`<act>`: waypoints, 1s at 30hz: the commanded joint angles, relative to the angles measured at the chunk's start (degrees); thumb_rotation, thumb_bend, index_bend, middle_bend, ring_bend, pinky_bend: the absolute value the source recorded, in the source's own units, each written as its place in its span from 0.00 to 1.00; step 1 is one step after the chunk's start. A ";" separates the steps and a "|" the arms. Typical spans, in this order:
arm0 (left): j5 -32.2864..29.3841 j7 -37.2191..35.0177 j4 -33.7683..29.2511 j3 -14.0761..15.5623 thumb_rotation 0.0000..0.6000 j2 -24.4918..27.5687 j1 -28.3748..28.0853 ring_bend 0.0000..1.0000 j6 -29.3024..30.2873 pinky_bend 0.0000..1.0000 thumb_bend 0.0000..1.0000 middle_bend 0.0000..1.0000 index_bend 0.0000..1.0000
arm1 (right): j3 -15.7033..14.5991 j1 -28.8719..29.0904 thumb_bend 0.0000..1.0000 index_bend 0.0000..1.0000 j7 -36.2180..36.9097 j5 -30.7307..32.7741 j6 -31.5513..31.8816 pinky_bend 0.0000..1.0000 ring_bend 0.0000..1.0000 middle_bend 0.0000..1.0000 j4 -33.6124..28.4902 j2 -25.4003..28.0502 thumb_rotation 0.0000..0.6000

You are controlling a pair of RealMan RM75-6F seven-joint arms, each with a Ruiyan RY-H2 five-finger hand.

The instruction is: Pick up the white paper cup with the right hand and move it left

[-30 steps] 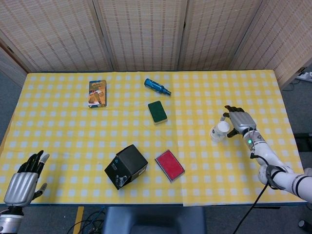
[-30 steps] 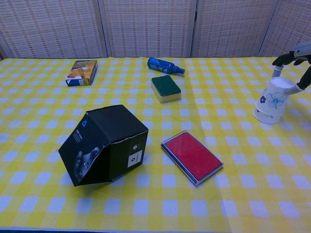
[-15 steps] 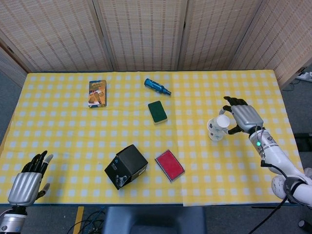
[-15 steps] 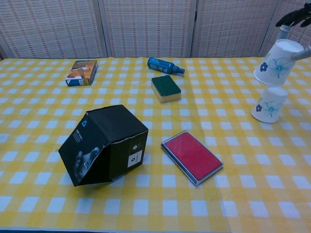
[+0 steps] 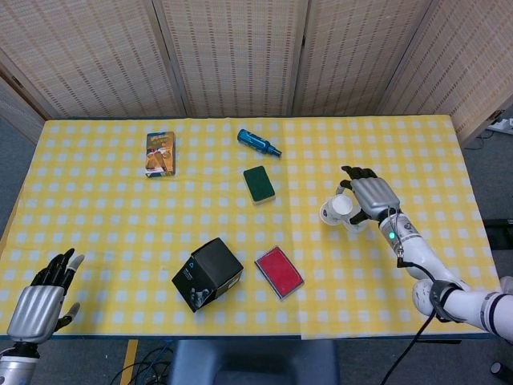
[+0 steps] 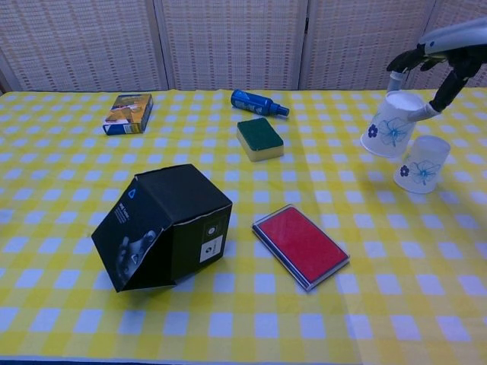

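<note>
Gripping an upturned white paper cup (image 6: 391, 127) above the bench (image 6: 68, 228), the right hand (image 5: 369, 196) holds it beside a second cup (image 6: 423, 163), while the left hand (image 5: 40, 297) hangs empty, fingers apart.

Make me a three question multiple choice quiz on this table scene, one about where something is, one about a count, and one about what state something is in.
1. Where does the green sponge lie?
A. between the blue bottle and the red case
B. beside the snack box at the left
C. inside the black box

2. How many white paper cups show?
A. one
B. two
C. three

3. What is the state of the cup at the right hand?
A. lying crushed on the table
B. standing upright on the table
C. held off the table, tilted

Answers:
1. A: the green sponge sits below the blue bottle and above the red case in the head view.
2. B: one held paper cup and a second cup standing upside down on the tablecloth.
3. C: the right hand grips it, and the chest view shows it off the cloth, tilted.
</note>
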 commanded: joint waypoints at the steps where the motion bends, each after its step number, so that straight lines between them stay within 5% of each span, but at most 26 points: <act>1: 1.27 -1.11 -0.43 0.33 1.00 0.79 0.61 0.00 1.37 0.23 0.32 0.00 0.02 | -2.01 2.93 0.30 0.38 -4.02 4.95 -0.48 0.00 0.00 0.02 5.13 -5.60 1.00; 12: 4.33 -3.37 -0.93 1.33 1.00 2.24 1.59 0.00 3.19 0.23 0.32 0.00 0.02 | -4.10 7.47 0.29 0.37 -10.66 13.08 -0.03 0.00 0.00 0.01 11.14 -14.24 1.00; 16: 4.87 -3.54 -0.89 1.47 1.00 2.33 1.77 0.00 3.42 0.23 0.32 0.00 0.02 | -4.21 8.43 0.26 0.17 -11.67 15.46 -0.03 0.00 0.00 0.00 10.05 -13.65 1.00; 19: 4.90 -3.44 -0.89 1.42 1.00 2.28 1.83 0.00 3.40 0.23 0.32 0.00 0.02 | -4.22 9.05 0.24 0.01 -12.06 17.29 0.00 0.00 0.00 0.00 8.02 -11.75 1.00; 25: 5.01 -2.32 -0.72 1.37 1.00 1.78 1.77 0.00 2.96 0.23 0.32 0.00 0.02 | -2.50 7.63 0.21 0.00 -9.23 14.59 1.89 0.00 0.00 0.00 -0.05 -5.14 1.00; 30: 3.51 -1.85 -0.47 0.93 1.00 1.51 1.47 0.00 1.83 0.23 0.32 0.00 0.02 | -2.11 1.84 0.21 0.00 -5.42 4.50 8.17 0.00 0.00 0.00 -14.21 5.28 1.00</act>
